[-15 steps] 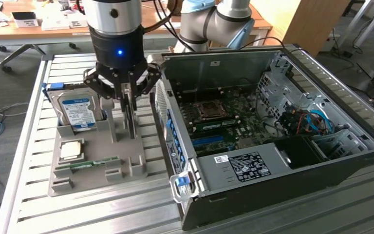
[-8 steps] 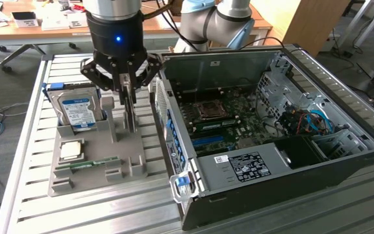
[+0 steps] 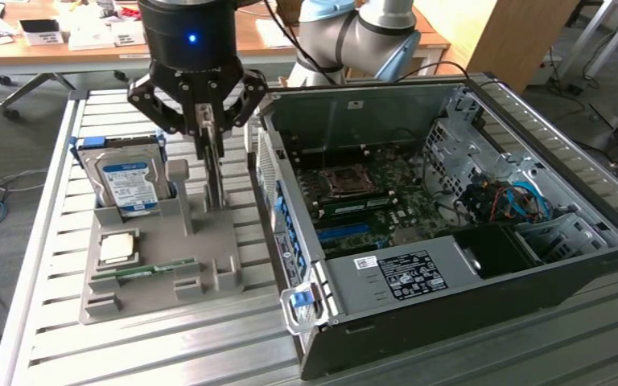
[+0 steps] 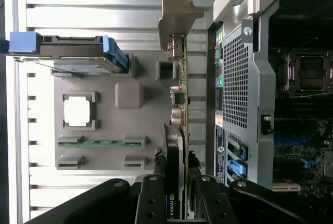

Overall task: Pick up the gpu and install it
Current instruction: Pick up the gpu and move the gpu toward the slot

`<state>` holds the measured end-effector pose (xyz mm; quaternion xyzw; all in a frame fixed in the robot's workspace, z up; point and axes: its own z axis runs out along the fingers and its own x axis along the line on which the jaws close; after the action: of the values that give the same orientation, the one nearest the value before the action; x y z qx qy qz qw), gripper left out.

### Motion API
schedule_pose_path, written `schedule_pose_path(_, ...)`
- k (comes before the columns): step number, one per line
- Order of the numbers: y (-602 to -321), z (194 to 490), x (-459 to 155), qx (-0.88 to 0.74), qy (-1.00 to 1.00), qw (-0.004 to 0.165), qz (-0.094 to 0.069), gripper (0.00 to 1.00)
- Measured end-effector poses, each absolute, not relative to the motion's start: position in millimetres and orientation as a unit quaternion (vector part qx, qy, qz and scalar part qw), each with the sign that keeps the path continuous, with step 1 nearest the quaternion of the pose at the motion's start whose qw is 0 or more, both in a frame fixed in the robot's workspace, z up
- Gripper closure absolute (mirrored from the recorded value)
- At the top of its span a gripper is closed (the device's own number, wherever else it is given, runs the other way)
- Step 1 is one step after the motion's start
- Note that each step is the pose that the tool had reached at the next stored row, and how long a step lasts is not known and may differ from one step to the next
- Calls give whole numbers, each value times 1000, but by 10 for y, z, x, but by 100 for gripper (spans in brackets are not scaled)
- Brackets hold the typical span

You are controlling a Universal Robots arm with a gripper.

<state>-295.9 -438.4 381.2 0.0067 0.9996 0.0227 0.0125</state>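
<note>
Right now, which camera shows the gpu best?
The wrist view: the gpu runs edge-on along its whole length, from silver bracket to the gripper closed on it. The exterior view shows the gpu just as a thin upright sliver under the gripper, at the grey holder.

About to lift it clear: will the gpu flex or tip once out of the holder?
Probably stiff: the gpu is a thin board standing on edge. Its metal bracket likely weights one end, so it may tilt in the gripper. Exposed components look fragile.
</note>
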Motion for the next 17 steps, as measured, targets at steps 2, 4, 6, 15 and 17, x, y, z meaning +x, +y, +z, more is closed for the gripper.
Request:
schedule_pose_path(2,-4384,3867,-2958,7,1000,13,23,73)
schedule_pose_path(4,-4384,3922,-2958,7,1000,13,23,73)
schedule_pose_path(6,-4384,3980,-2958,7,1000,13,23,73)
schedule_pose_path(15,-4384,4202,-2959,7,1000,13,22,73)
schedule_pose_path(17,-4384,4238,-2959,7,1000,13,22,73)
